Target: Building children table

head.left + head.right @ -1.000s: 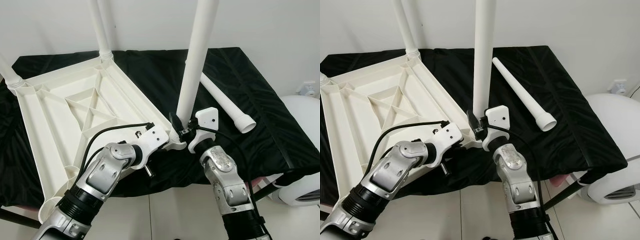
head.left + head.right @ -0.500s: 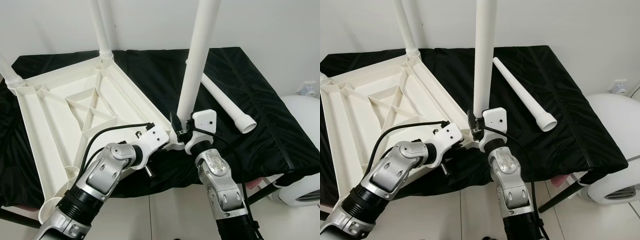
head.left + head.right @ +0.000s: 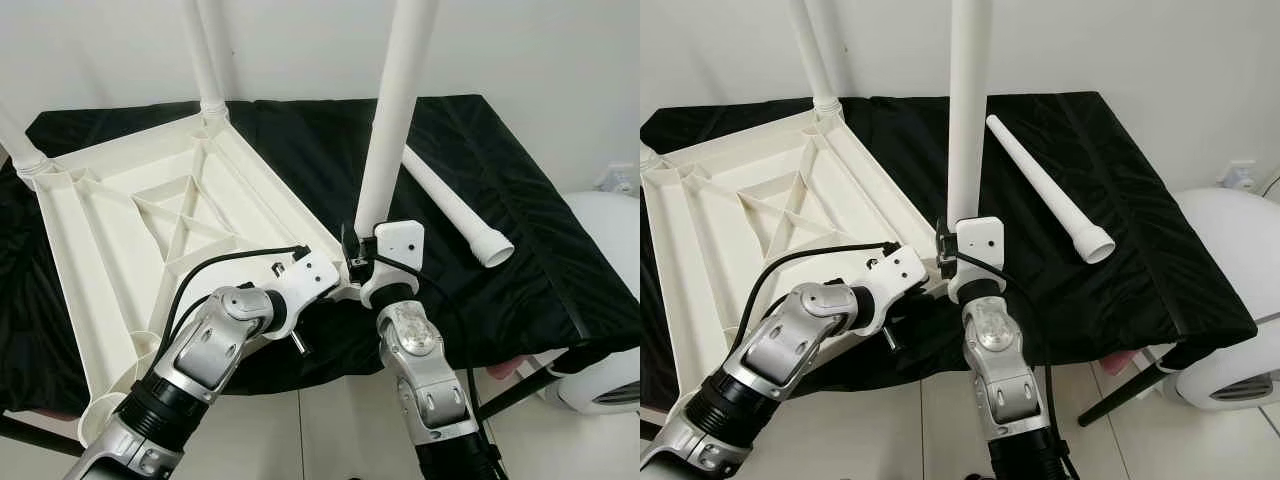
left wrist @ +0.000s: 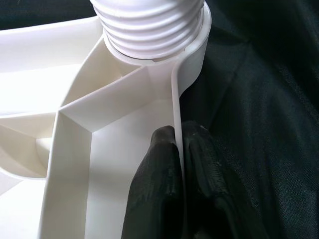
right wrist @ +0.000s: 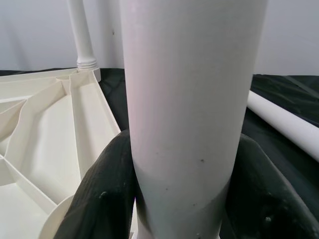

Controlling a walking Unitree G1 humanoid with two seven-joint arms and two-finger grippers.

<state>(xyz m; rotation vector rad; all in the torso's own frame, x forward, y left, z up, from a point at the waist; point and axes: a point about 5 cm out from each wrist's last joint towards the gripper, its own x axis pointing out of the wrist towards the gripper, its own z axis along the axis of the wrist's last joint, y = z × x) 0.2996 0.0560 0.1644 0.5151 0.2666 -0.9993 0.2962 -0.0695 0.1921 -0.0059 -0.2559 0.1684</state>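
1. We see two arms of brushed silver metal, each forearm ending below in a black ribbed collar.
2. Our left pincer [image 4: 180, 164] has two long black fingers with a coarse, matte texture.
3. A white angular housing caps each wrist; the left one carries small dark screws and a protruding silver pin.
4. A black cable loops from the left housing; our right pincer [image 3: 352, 262] shows black fingers too.
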